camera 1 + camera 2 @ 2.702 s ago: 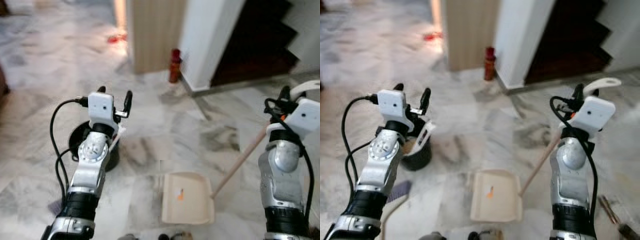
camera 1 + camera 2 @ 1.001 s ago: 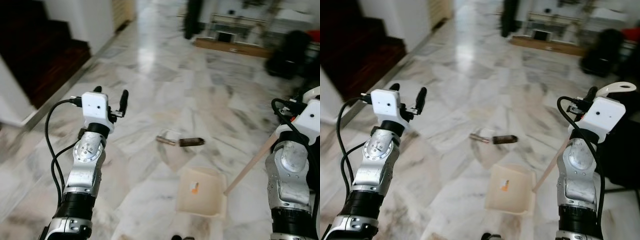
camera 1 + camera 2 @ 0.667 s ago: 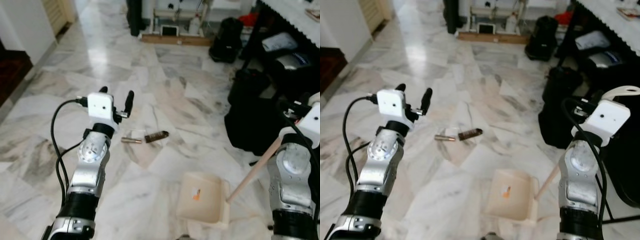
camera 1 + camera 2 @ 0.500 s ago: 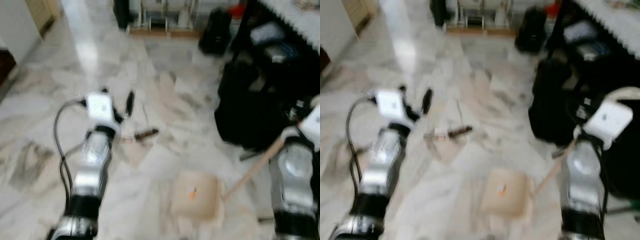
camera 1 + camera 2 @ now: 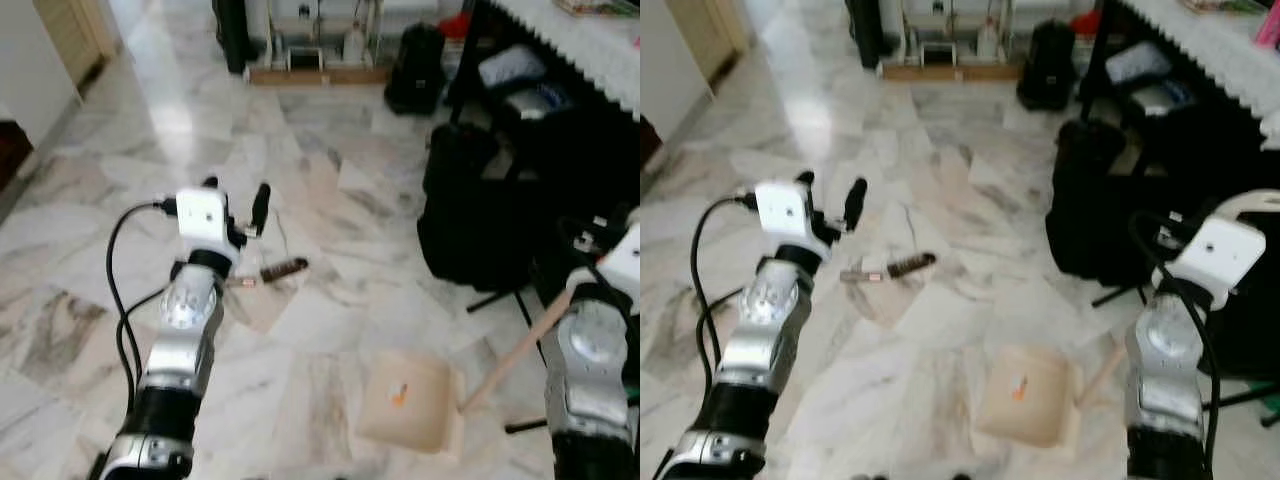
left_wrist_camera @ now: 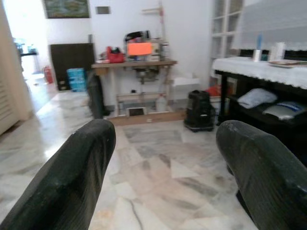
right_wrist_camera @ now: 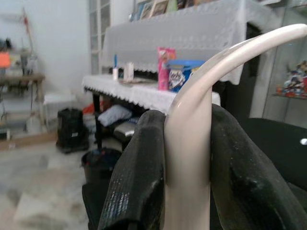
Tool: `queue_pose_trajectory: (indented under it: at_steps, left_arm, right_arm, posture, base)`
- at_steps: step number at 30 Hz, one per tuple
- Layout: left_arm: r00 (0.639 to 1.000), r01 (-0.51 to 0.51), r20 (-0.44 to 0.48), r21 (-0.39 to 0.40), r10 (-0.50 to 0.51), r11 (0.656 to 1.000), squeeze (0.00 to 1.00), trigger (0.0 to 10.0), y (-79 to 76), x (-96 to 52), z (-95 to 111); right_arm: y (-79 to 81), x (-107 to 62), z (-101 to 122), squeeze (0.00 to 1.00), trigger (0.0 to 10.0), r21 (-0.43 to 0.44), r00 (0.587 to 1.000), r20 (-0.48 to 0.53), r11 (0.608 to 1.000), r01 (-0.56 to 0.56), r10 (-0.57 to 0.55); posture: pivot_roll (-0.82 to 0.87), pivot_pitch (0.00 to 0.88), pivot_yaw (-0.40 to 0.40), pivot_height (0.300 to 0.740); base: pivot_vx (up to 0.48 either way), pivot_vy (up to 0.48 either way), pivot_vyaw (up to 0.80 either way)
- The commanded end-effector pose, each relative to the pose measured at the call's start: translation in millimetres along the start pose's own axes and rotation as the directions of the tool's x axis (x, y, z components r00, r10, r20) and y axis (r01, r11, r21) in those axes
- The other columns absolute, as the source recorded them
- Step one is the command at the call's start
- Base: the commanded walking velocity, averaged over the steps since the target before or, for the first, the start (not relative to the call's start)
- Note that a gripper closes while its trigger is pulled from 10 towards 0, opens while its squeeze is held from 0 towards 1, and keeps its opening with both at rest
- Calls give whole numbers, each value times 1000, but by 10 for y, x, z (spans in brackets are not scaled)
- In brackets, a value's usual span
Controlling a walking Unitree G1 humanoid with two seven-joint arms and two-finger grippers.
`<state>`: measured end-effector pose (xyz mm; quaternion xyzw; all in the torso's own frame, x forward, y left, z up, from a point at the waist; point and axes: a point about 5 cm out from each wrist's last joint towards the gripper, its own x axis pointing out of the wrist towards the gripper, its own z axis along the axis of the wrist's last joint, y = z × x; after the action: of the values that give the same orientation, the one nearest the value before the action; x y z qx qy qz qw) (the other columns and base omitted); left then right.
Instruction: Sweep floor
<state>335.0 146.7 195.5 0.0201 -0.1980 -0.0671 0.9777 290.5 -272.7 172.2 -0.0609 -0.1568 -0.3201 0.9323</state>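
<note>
Right gripper point(image 7: 184, 158): fingers clamped on the cream dustpan handle point(image 7: 192, 129). Wooden shaft point(image 5: 515, 350) slopes down from it to the beige dustpan point(image 5: 408, 400), held just above the marble floor point(image 5: 300, 330) (orange sticker inside). Left gripper point(image 5: 236, 205): raised, fingers spread wide, holding nothing. Dark stick-like litter point(image 5: 284, 268) lies on the floor just beyond it. Black bags point(image 5: 470, 215) stand beyond the right gripper.

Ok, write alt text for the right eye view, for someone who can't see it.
The right gripper holds a long-handled cream dustpan held just above the marble floor, a small orange sticker in its tray. The left gripper hovers open above two small dark pieces of litter. Black bags sit under a cloth-covered table to the right.
</note>
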Motion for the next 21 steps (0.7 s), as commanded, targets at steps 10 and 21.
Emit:
queue_pose_trajectory:
  at_steps: [10,21]
  left_arm:
    - [999,-31,-15,-13,30,999,0,10000,36,10,-8]
    - [999,-35,-17,-3,35,999,0,10000,33,-2,-18]
  right_arm:
    - [-4,7,-43,0,10000,3,1000,-6,1000,-27,27]
    - [-93,42,-60,0,10000,-36,1000,6,999,-14,14]
  posture:
    - [52,137,-58,740]
    - [49,137,-60,740]
  base:
    - [0,63,0]
    - [0,208,0]
